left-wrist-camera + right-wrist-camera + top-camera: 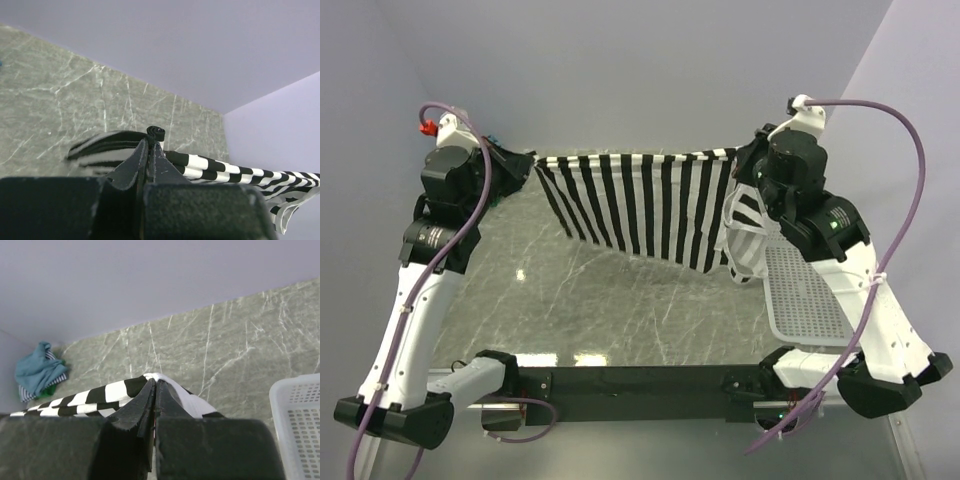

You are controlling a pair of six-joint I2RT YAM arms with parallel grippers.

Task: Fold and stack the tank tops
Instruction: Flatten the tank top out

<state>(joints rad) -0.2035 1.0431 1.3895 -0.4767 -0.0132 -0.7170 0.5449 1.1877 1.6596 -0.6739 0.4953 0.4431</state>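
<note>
The black-and-white striped tank top (pixel 640 205) hangs stretched in the air between my two grippers, above the far part of the table. My left gripper (pixel 525 165) is shut on its left corner; in the left wrist view (pixel 150 142) the cloth (pixel 210 167) bunches at the fingertips. My right gripper (pixel 745 160) is shut on its right corner, with cloth (pixel 100 395) pinched at the tips (pixel 155 382). A heap of other tank tops (pixel 39 372), teal-blue with thin-striped and green cloth under it, lies in the far left corner.
A white plastic lattice basket (pixel 805 295) stands on the right side of the marble table (pixel 610 300), partly under the hanging top and the right arm; its corner shows in the right wrist view (pixel 297 415). Walls close in the back and both sides.
</note>
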